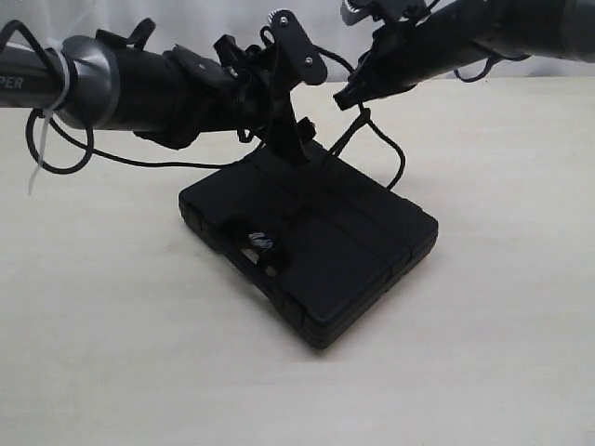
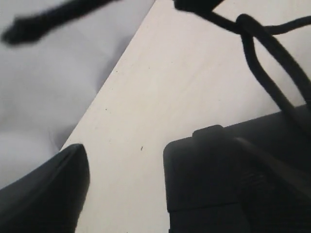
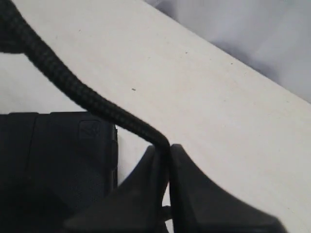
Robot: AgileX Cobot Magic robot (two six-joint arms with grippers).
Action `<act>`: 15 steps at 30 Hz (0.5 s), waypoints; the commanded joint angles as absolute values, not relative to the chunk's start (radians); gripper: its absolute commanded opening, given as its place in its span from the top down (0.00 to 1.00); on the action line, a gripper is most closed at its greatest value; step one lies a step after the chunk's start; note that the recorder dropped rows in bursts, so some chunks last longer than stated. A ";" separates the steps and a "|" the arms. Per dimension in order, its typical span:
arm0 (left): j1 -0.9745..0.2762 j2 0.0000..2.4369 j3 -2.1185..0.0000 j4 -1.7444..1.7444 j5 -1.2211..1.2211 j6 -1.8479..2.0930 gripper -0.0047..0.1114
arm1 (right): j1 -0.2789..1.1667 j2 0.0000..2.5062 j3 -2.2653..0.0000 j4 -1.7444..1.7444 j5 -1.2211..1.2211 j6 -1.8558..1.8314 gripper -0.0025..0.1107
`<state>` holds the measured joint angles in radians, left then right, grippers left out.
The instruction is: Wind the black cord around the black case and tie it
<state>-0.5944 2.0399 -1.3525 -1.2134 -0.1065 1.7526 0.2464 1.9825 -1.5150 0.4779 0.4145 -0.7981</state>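
Pale worktop point(image 1: 112, 353), black case point(image 1: 353, 242) at its centre, black cord point(image 3: 73, 87) across.
Knot looks loose, untightened; right claw point(image 3: 167, 155) pinches cord, left claw point(image 1: 299, 104) wide.

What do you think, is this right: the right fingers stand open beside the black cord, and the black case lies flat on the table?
No: the right wrist view shows the right fingers shut on the black cord. The black case does lie flat on the table.
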 commanded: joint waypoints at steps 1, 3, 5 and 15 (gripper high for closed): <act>-0.591 2.039 -1.350 -1.387 -0.213 1.748 0.32 | 0.201 1.944 -1.521 0.478 0.389 -0.687 0.94; -0.591 2.039 -1.350 -1.465 -0.262 1.761 0.35 | 0.178 1.926 -1.521 0.478 0.390 -0.643 0.94; -0.591 2.039 -1.350 -1.540 -0.247 1.786 0.43 | 0.163 1.911 -1.521 0.482 0.392 -0.624 0.94; -0.593 2.039 -1.339 -1.569 0.153 1.932 0.96 | 0.154 1.825 -1.521 0.489 0.411 -0.612 0.94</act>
<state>-0.5927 2.0399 -1.3508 -1.6094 0.0452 1.9183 0.1580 1.8702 -1.5150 0.4779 0.4460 -0.6160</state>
